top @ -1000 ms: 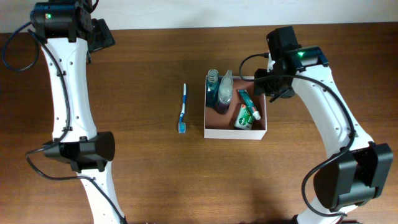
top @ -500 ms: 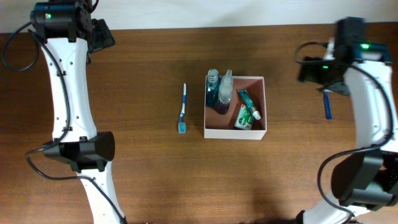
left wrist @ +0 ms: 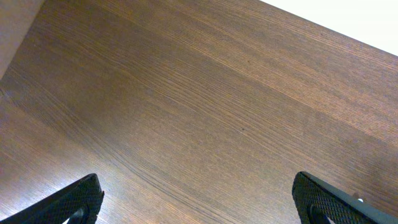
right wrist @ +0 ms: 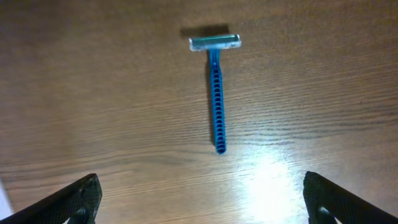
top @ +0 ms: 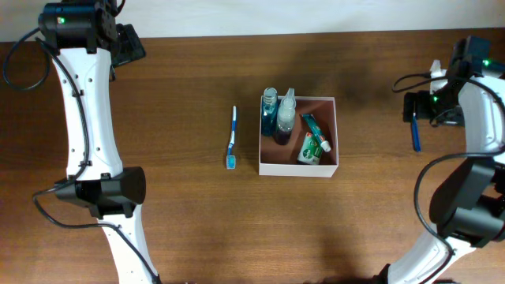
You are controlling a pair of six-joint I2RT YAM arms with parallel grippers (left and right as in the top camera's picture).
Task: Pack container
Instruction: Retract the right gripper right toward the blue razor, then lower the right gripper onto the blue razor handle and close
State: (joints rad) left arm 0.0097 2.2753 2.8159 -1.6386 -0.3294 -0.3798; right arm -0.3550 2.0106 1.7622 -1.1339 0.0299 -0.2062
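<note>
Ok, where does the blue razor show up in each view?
Overhead: the blue razor lies at the far right on the table, well right of the container.
Left wrist: not in it.
Right wrist: upper centre, head up, handle pointing down.
Shared landmark: the dark wood-grain table, visible in all three.

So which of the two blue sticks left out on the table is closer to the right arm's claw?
The razor, lying just by the open right gripper; the toothbrush lies far off, left of the container.

Left gripper [left wrist: 202,200], right gripper [right wrist: 202,199], seemingly spread wide
</note>
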